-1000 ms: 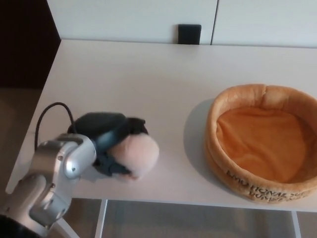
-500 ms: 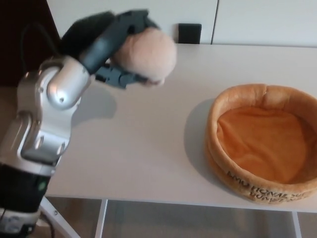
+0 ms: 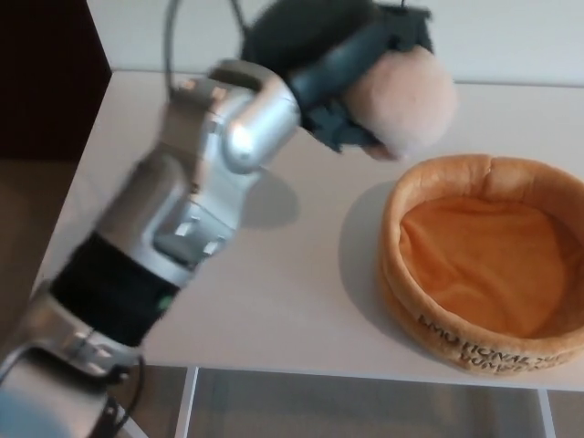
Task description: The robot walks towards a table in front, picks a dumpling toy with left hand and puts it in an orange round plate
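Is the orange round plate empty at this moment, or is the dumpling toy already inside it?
Empty. The orange round plate shows only bare lining; the dumpling toy is held in the left hand, above the table beside the plate's rim.

Orange plate (image 3: 484, 342) rim: dark lettering, upright, partly legible.

White table (image 3: 292, 283), pale matte top, left edge running diagonally; white wall panels (image 3: 511, 36) behind far edge; dark area (image 3: 41, 82) at upper left
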You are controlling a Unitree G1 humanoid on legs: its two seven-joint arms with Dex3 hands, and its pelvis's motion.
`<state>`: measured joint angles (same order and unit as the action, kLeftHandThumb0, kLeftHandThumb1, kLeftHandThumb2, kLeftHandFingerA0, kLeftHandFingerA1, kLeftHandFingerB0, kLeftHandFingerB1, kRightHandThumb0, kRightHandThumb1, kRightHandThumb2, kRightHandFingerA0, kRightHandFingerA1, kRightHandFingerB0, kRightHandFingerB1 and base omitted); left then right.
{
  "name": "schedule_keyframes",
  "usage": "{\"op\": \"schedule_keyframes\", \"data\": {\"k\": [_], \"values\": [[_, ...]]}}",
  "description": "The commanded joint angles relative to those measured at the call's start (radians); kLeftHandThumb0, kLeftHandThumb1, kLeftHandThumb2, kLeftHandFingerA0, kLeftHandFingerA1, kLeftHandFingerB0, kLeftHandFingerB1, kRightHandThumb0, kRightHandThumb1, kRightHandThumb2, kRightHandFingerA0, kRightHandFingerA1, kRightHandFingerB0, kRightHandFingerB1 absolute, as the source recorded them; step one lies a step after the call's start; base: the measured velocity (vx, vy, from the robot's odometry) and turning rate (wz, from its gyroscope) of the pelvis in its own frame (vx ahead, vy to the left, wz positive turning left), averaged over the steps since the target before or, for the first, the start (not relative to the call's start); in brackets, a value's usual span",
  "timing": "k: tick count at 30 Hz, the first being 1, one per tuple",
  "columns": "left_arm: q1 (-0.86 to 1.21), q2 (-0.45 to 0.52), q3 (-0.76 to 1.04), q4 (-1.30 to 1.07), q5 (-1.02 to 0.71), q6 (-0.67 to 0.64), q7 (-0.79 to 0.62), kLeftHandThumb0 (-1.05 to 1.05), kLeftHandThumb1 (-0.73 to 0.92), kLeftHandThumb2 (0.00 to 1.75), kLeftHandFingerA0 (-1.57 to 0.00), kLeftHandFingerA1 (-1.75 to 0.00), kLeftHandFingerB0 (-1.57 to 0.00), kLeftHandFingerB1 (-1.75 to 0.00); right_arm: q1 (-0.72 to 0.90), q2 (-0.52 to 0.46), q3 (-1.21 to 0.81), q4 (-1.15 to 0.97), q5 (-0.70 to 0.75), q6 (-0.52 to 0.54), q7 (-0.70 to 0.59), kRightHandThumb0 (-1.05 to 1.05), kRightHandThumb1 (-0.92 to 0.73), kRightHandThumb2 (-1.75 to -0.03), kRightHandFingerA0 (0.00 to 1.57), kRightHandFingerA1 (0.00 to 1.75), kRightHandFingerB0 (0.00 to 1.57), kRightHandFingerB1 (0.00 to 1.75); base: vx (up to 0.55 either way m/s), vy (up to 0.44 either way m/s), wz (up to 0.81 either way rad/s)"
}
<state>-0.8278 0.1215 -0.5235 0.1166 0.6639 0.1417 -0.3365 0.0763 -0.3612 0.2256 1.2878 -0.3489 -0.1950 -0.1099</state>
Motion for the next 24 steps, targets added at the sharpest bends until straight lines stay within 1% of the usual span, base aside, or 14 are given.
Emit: {"op": "schedule_keyframes", "data": {"k": [1,2,3,6,7,11,13,14,15,17,18,19,20,24], "values": [[-0.038,-0.086,-0.107,0.116,0.090,0.024,0.031,-0.34,0.59,0.68,-0.85,-1.50,-0.67,-0.90,-0.015,-0.004,0.015,-0.006,-0.018,0.030,-0.008,-0.52,-0.56,-0.81,0.73,0.61,0.27,0.43,0.00,0.000,0.00],[-0.039,-0.107,-0.125,0.134,0.098,0.037,0.027,-0.34,0.59,0.68,-0.85,-1.50,-0.67,-0.90,-0.021,-0.003,0.011,-0.001,-0.012,0.029,-0.007,-0.52,-0.56,-0.81,0.73,0.61,0.27,0.43,0.00,0.000,0.00],[-0.039,-0.116,-0.137,0.141,0.104,0.043,0.023,-0.24,0.67,0.63,-0.81,-1.41,-0.75,-0.51,-0.023,-0.001,0.013,-0.002,-0.014,0.027,-0.008,-0.51,-0.56,-0.82,0.69,0.60,0.27,0.44,0.00,0.000,0.00],[-0.042,-0.135,-0.160,0.159,0.119,0.051,0.017,-0.24,0.70,0.60,-0.82,-1.32,-0.76,-0.54,-0.024,0.000,0.018,-0.001,-0.018,0.022,-0.010,-0.53,-0.57,-0.82,0.70,0.60,0.27,0.43,0.00,0.000,0.00],[-0.045,-0.144,-0.169,0.167,0.124,0.054,0.014,-0.21,0.72,0.62,-0.72,-1.61,-0.66,-1.14,-0.026,-0.002,0.016,-0.004,-0.015,0.022,-0.005,-0.44,-0.68,-0.60,0.76,0.52,0.31,0.31,0.00,0.000,0.00],[-0.046,-0.161,-0.187,0.173,0.129,0.078,-0.017,-0.19,0.71,0.60,-0.74,-1.64,-0.69,-1.01,-0.029,-0.001,0.015,-0.013,-0.011,0.033,0.001,-0.44,-0.68,-0.61,0.78,0.51,0.31,0.31,0.00,0.000,0.00],[-0.031,-0.165,-0.205,0.162,0.141,0.085,-0.022,-0.21,0.66,0.59,-0.75,-1.53,-0.75,-0.82,-0.031,0.000,0.016,-0.006,-0.011,0.032,0.004,-0.52,-0.57,-0.82,0.69,0.60,0.27,0.44,0.00,0.000,0.00],[-0.018,-0.167,-0.218,0.157,0.151,0.088,-0.017,-0.28,0.62,0.60,-0.79,-1.26,-0.72,-0.46,-0.030,0.001,0.018,-0.007,-0.014,0.033,0.004,-0.53,-0.57,-0.82,0.67,0.59,0.26,0.43,0.00,0.000,0.00],[0.005,-0.176,-0.237,0.144,0.168,0.113,-0.022,-0.30,0.40,0.91,-0.55,-0.71,-0.14,-0.48,-0.028,0.003,0.020,-0.007,-0.015,0.033,0.002,-0.53,-0.57,-0.81,0.66,0.58,0.26,0.43,0.00,0.000,0.00],[0.020,-0.184,-0.248,0.134,0.178,0.142,-0.034,-0.30,0.40,0.91,-0.55,-0.71,-0.14,-0.48,-0.028,0.005,0.019,-0.006,-0.013,0.031,-0.001,-0.53,-0.57,-0.81,0.66,0.58,0.26,0.43,0.00,0.000,0.00],[0.028,-0.189,-0.259,0.123,0.189,0.169,-0.055,-0.63,0.46,0.73,-0.19,-0.44,-0.11,-0.38,-0.021,0.005,0.014,-0.007,-0.008,0.029,0.000,-0.52,-0.56,-0.81,0.68,0.59,0.25,0.42,0.00,0.000,0.00],[0.030,-0.190,-0.262,0.119,0.192,0.175,-0.060,-0.63,0.46,0.73,-0.19,-0.44,-0.11,-0.38,-0.019,0.005,0.013,-0.008,-0.006,0.029,0.000,-0.52,-0.56,-0.81,0.68,0.59,0.25,0.42,0.00,0.000,0.00],[0.036,-0.195,-0.254,0.113,0.186,0.188,-0.063,-0.79,0.39,0.71,-0.03,-0.21,-0.06,-0.29,-0.021,0.004,0.015,-0.013,-0.008,0.028,-0.001,-0.43,-0.68,-0.60,0.76,0.48,0.30,0.31,0.00,0.000,0.00],[0.055,-0.193,-0.239,0.097,0.185,0.203,-0.059,-0.77,0.42,0.88,0.00,-0.07,-0.01,-0.28,-0.022,0.006,0.009,-0.016,-0.001,0.022,0.002,-0.42,-0.68,-0.60,0.74,0.48,0.29,0.30,0.00,0.000,0.00]]}}
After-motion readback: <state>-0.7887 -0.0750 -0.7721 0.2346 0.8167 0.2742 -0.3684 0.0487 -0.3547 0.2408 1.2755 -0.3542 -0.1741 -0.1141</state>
